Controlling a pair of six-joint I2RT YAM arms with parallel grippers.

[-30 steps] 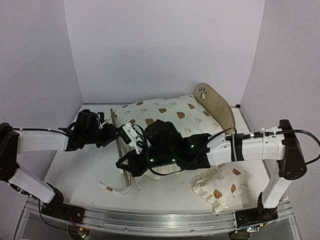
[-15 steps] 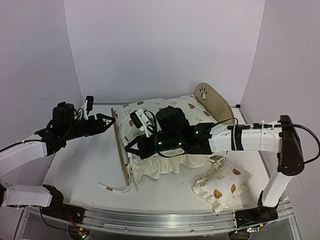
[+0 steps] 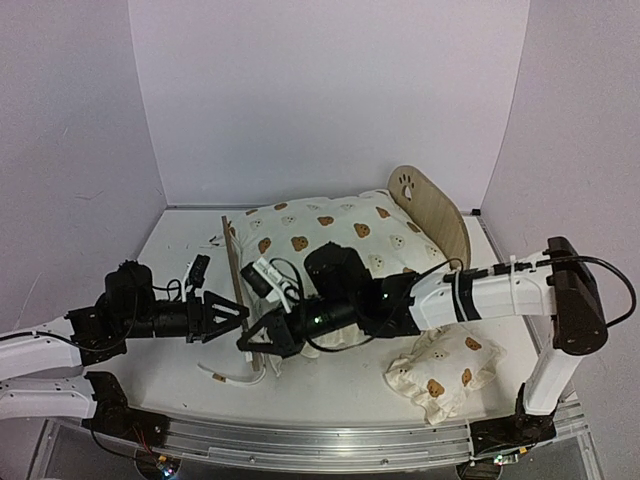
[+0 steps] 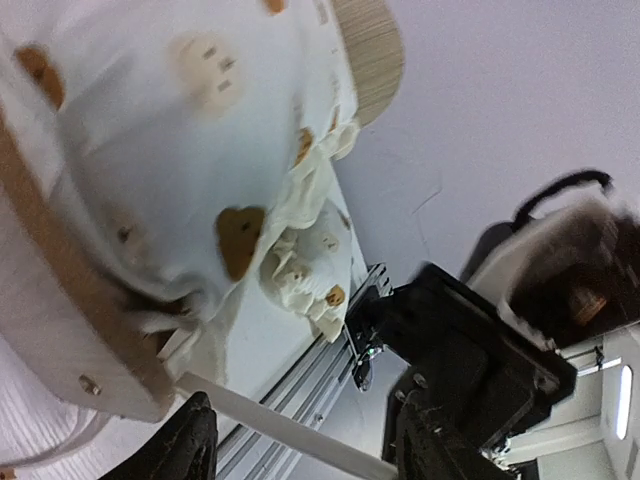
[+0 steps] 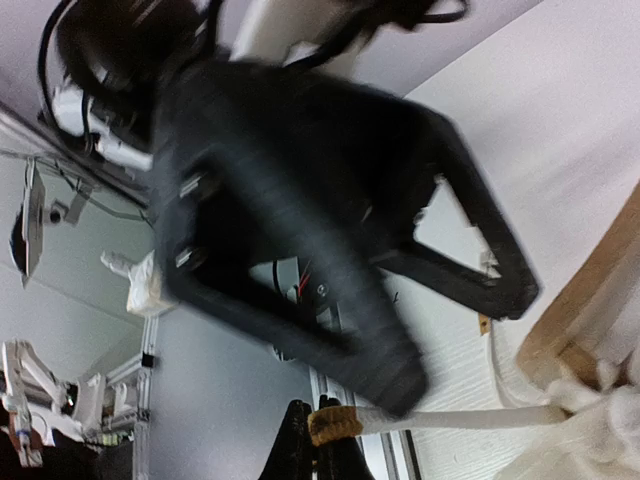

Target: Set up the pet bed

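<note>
The pet bed has its wooden headboard (image 3: 432, 207) at the back right and its thin footboard (image 3: 234, 270) at the left. The bear-print cushion (image 3: 330, 235) lies on it and hides the striped base. My right gripper (image 3: 258, 340) is at the footboard's near end. In the right wrist view it (image 5: 320, 452) is shut on the brown-tipped end of a white cushion tie (image 5: 450, 418). My left gripper (image 3: 235, 322) is open just left of the footboard. In the left wrist view that tie (image 4: 280, 430) runs between its spread fingers (image 4: 195, 445).
The small bear-print pillow (image 3: 440, 372) lies at the front right, and shows in the left wrist view (image 4: 305, 280). Another white tie (image 3: 236, 380) lies loose on the table near the front. The two arms are close together at the footboard's near end.
My left arm has come up from the back left to beside the footboard's near end. My right gripper has hardly moved, still holding the tie.
</note>
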